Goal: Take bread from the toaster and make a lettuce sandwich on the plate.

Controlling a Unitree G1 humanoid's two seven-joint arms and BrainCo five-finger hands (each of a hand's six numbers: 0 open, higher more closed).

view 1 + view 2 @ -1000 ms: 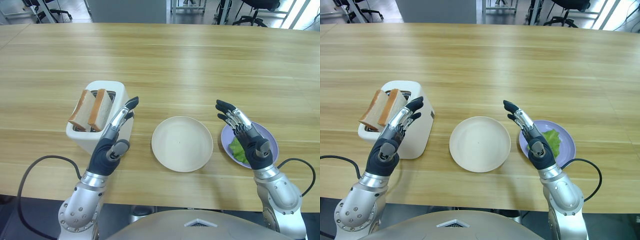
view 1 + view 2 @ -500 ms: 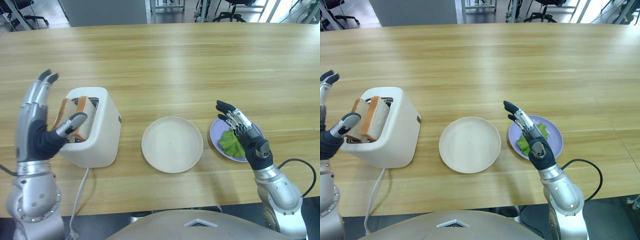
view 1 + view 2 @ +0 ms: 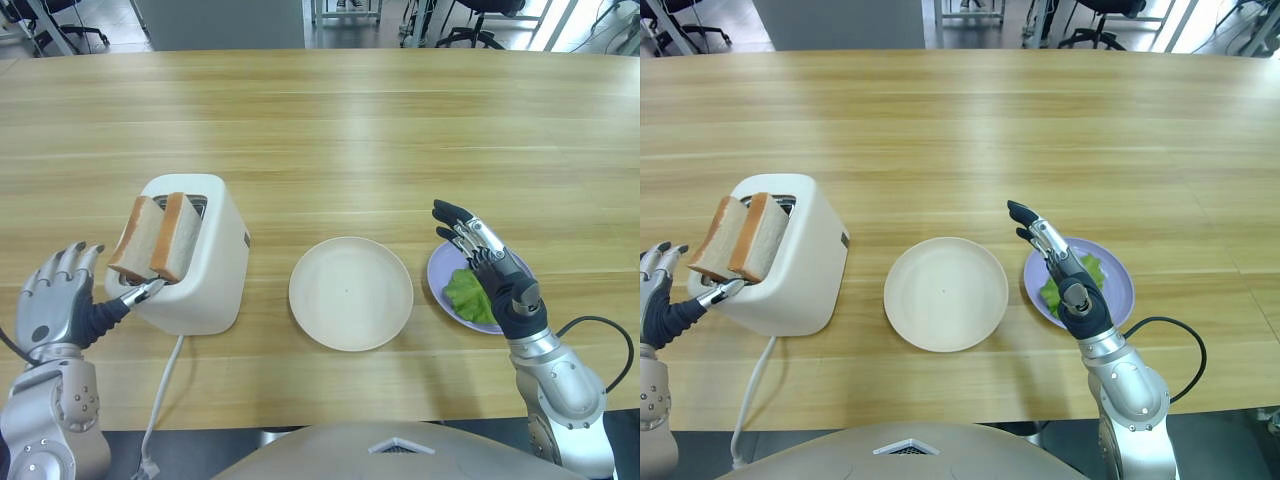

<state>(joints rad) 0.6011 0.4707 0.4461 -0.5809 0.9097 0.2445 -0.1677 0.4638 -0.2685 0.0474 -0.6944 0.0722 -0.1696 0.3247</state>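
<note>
**A:** Where do you stand in the task?

**B:** You're at the first step. Both bread slices (image 3: 153, 238) stand tilted in the slots of the white toaster (image 3: 205, 265), on the left of the table (image 3: 350, 130). Nothing lies on the cream plate (image 3: 350, 293) in the middle yet.

**A:** And the hands?

**B:** Your left hand (image 3: 55, 305) is low, just beside the toaster's left side. Its fingers are spread and hold nothing, and the thumb points in under the slices. Your right hand (image 3: 490, 270) hovers over the purple dish (image 3: 1120, 285) that holds the lettuce (image 3: 462, 293). Its fingers are stretched out and it holds nothing either.

**A:** What does the next move call for?

**B:** I'd say you should raise the left hand above the toaster and close it on the outer slice near its top crust. Draw the slice out along its lean rather than sideways, so the toaster doesn't tip. Then carry it to the cream plate before you go for the lettuce.
</note>
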